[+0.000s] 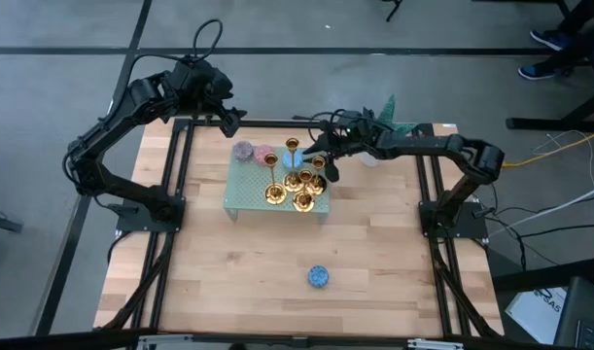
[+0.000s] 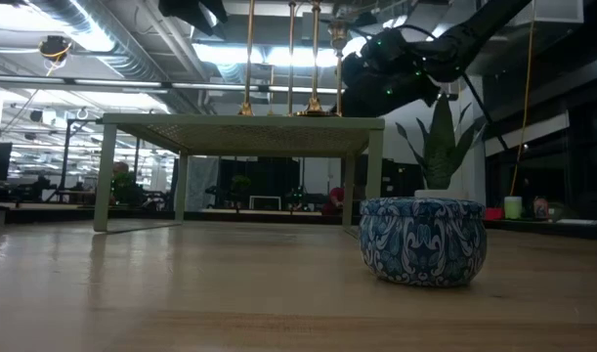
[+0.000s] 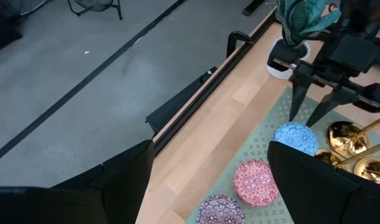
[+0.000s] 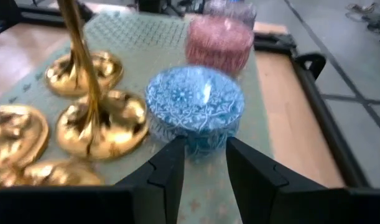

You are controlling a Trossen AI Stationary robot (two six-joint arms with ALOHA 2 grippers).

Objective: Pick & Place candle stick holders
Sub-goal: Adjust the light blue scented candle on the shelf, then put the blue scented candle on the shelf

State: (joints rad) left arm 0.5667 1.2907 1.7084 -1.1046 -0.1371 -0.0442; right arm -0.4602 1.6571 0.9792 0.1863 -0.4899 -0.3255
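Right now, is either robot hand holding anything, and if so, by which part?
Nothing is held. The right hand hovers with an empty gap just in front of the blue candle. The left hand waits open beyond the green stand.

Cut off and hidden parts

In the low view the candle stick holders (image 2: pixel 291 59) lose their cups past the top edge, and the right gripper (image 2: pixel 386 73) is a dark mass with unreadable fingers; from above, the clustered gold bases (image 1: pixel 298 185) overlap too closely to separate.
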